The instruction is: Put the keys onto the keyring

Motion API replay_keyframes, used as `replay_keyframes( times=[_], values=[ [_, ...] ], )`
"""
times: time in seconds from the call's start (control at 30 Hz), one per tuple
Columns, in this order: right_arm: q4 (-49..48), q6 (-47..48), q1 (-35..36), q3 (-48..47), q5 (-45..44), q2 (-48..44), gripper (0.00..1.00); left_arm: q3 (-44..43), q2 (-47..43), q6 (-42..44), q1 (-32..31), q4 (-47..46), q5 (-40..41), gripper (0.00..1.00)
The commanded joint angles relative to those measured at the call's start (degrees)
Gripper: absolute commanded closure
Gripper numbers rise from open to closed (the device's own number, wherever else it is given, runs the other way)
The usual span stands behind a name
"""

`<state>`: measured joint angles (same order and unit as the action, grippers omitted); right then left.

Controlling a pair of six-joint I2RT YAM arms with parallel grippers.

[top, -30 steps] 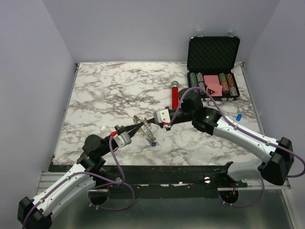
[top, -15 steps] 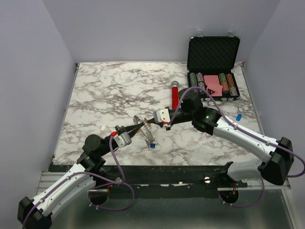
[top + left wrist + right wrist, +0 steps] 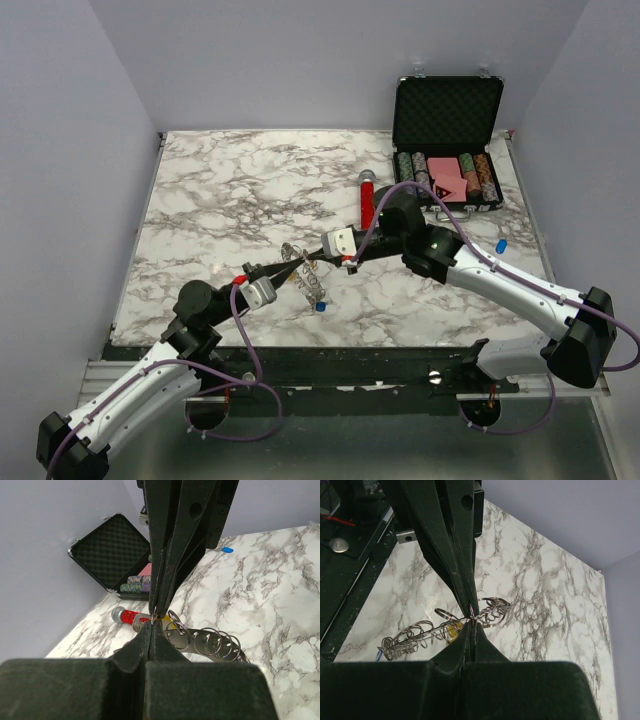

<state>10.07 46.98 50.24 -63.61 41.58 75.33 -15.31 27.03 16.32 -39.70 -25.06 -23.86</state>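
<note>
Both reach inward, outstretched: left fingers [image 3: 132,652] and right fingers [image 3: 482,650] clamp tip-to-tip on the keyring [image 3: 215,642].

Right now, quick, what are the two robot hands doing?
Left gripper: closed, pinching the keyring.
Right gripper: closed, pinching the keyring too.

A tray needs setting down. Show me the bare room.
Bare: the far left of the table, up to the red cylinder. Crowded: centre front, where left hand and right hand meet at the keyring; far right, the case.
</note>
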Motion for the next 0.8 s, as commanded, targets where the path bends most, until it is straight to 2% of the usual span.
replay_keyframes(
  times=[0.0, 0.77],
  values=[
    [-1.8, -0.2, 0.7, -0.2, 1.8, 0.4, 1.00, -2.2, -0.1, 0.2, 0.2, -1.4, -2.3, 1.00],
    [0.5, 0.1, 1.6, -1.5, 2.5, 1.3, 1.00, -4.4, 1.4, 0.9, 0.1, 2.8, -1.5, 1.00]
  ],
)
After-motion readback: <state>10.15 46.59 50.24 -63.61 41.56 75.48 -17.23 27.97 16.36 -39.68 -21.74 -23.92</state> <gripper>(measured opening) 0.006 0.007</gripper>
